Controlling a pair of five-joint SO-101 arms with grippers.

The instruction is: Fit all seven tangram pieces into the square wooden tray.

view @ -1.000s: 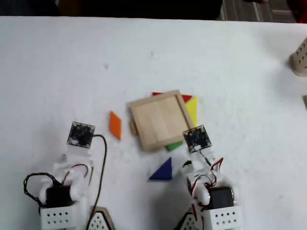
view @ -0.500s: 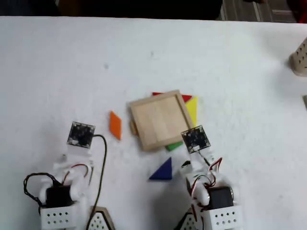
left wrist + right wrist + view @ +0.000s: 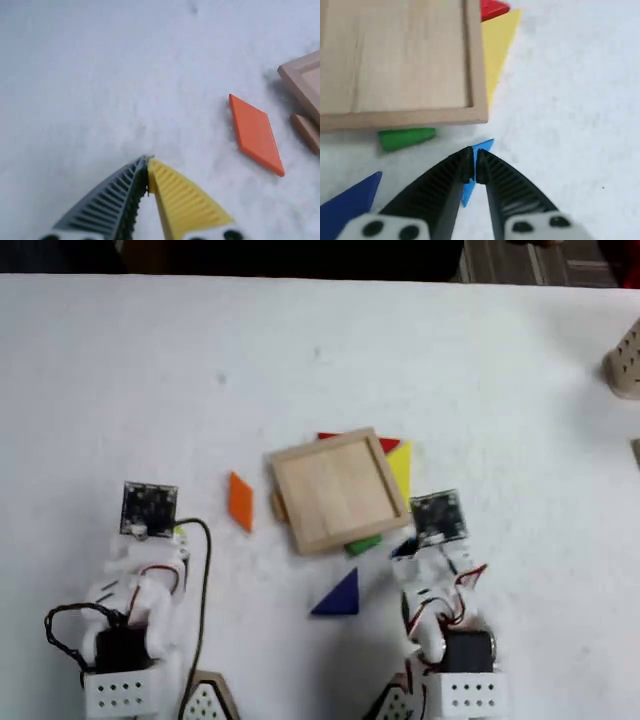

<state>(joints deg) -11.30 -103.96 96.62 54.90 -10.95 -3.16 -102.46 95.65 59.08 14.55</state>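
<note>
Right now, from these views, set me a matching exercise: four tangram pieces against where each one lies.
Pieces:
1 orange
2 green
3 yellow
4 dark blue

Places:
A partly under the tray's right edge
B free, left of the tray
C partly under the tray's near edge
D free, beside the right arm

Pairs: 1-B, 2-C, 3-A, 4-D.
</note>
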